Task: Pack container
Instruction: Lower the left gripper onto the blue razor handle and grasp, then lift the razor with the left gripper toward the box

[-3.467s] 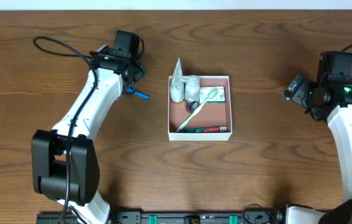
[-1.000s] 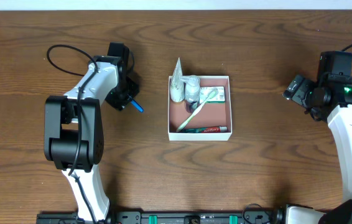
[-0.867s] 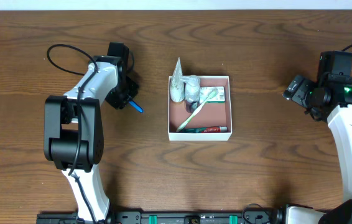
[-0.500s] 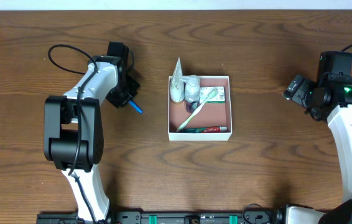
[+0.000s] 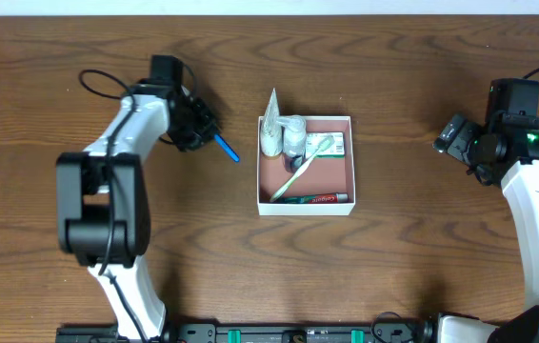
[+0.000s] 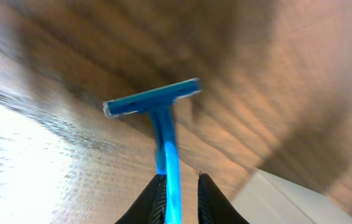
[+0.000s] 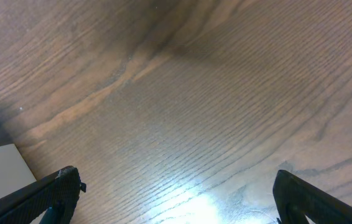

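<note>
The container [image 5: 345, 164], a shallow white-walled box with a reddish-brown floor, sits mid-table and holds toiletries. A blue razor [image 5: 227, 149] hangs just left of it, its handle pinched in my left gripper [image 5: 203, 128]. The left wrist view shows the razor [image 6: 157, 101] head-forward above the wood, its handle running back between the shut fingers of the left gripper [image 6: 179, 200]; a white container corner [image 6: 282, 198] shows at lower right. My right gripper [image 5: 449, 136] hovers far right of the container, wide open and empty, as the right wrist view shows [image 7: 176, 196].
Inside the container lie a green-and-white toothbrush [image 5: 304, 162], a red toothpaste tube [image 5: 319, 199], a green-and-white carton [image 5: 333, 145] and white bottles [image 5: 284, 139]. A white container corner [image 7: 0, 167] shows at the left edge of the right wrist view.
The left gripper closed on the razor, then carried it right and slightly back toward the container. The right arm has not moved.
</note>
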Tool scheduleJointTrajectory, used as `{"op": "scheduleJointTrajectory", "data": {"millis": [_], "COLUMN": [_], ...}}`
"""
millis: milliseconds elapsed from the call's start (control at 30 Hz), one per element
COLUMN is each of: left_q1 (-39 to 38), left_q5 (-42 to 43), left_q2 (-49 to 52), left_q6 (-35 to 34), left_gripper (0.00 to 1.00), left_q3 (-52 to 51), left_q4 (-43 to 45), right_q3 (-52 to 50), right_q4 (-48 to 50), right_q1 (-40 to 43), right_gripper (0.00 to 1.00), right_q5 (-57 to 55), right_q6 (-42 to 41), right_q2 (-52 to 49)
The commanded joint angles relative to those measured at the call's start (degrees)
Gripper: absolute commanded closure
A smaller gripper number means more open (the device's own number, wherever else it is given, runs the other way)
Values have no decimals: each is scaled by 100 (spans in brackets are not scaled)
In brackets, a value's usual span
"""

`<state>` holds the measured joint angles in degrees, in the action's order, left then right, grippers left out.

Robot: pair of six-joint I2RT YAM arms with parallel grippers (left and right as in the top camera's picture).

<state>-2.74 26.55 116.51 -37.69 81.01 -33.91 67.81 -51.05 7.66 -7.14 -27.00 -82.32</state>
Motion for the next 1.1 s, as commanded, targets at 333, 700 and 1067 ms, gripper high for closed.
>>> {"op": "scheduleJointTrajectory", "data": {"millis": [333, 700, 1067], "left_q1": [-66, -968, -1021], "left_q5": [-726, -2520, -2592], "left_q2": [-828, -745, 26], "left_q6": [549, -286, -551], "left_gripper": [81, 81, 77], "left_q3": [-11, -15, -15], "left_q4": [-450, -483, -380], "right_q3": [72, 72, 72], "right_q4": [4, 4, 4], "right_q1": [31, 31, 31], "right_gripper": [1, 1, 1], "right_q5": [-35, -35, -35], "right_q6": [-37, -37, -37], "right_q2": [98, 98, 98]}}
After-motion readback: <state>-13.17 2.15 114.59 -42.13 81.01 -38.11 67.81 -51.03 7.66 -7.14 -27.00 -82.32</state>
